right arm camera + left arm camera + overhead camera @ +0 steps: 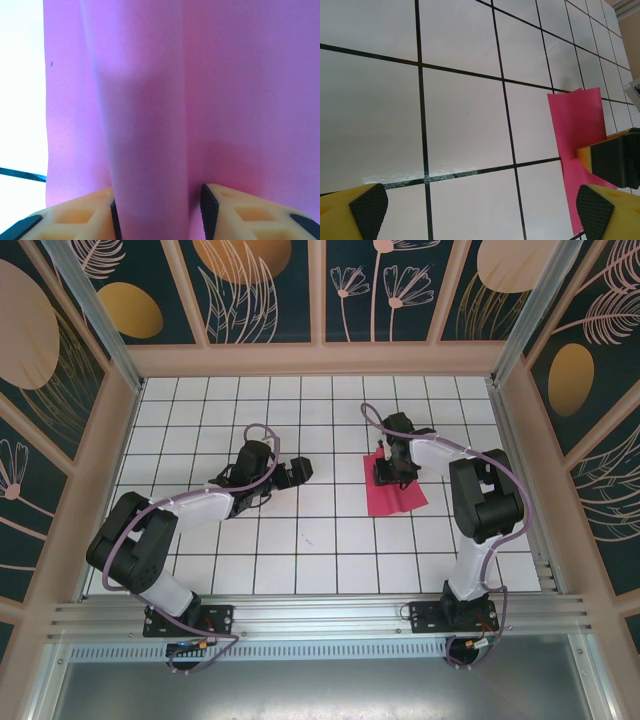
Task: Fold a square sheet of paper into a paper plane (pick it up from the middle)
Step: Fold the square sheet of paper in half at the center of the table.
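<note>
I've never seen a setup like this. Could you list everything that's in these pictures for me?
sheet of paper: one, magenta-pink, lying right of the table's centre, under the right tool
table: one, white tiles with dark grid lines, floor of the booth
wall panels: several, dark teal with gold and peach plant patterns, around the table
metal rail: one, silver, along the near edge
left arm: one, black and white, based on the rail
right arm: one, black and white, based on the rail
left tool: one, yellow fingers with black pads, open above bare tiles
right tool: one, same colours, pinching up a ridge in the paper
</note>
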Controlling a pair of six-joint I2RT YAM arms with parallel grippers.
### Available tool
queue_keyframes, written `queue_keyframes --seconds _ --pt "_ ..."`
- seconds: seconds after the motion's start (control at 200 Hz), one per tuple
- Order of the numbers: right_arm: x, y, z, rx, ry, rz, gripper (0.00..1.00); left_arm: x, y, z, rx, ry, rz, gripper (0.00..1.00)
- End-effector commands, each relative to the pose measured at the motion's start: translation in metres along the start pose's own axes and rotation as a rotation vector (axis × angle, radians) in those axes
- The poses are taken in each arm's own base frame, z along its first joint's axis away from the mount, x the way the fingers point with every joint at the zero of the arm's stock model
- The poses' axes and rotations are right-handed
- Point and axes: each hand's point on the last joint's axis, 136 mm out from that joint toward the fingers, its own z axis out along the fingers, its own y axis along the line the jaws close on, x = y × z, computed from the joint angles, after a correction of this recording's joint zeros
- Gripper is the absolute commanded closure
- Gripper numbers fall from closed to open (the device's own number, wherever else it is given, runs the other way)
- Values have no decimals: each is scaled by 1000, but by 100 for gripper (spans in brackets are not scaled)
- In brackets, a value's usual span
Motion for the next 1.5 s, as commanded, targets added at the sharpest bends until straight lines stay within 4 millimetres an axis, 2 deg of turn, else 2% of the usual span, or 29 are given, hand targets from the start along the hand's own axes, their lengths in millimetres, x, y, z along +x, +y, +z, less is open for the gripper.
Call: queue_keyframes --seconds 0.0,0.671,0.816,1.216,1.496 --pt "2 2 -10 -26 -6 14 54 -7 -11 1 25 -15 1 2" --pt "2 6 -15 -56 -16 18 54 -8 -15 1 33 -15 4 1" --pt "-3 14 -23 -102 -42 17 56 -8 -16 1 34 -15 6 2" --pt "-4 13 -28 -96 -62 20 59 -7 -16 0 34 -16 8 1" --pt "2 10 -22 -86 -35 21 60 -6 -16 1 36 -13 11 2"
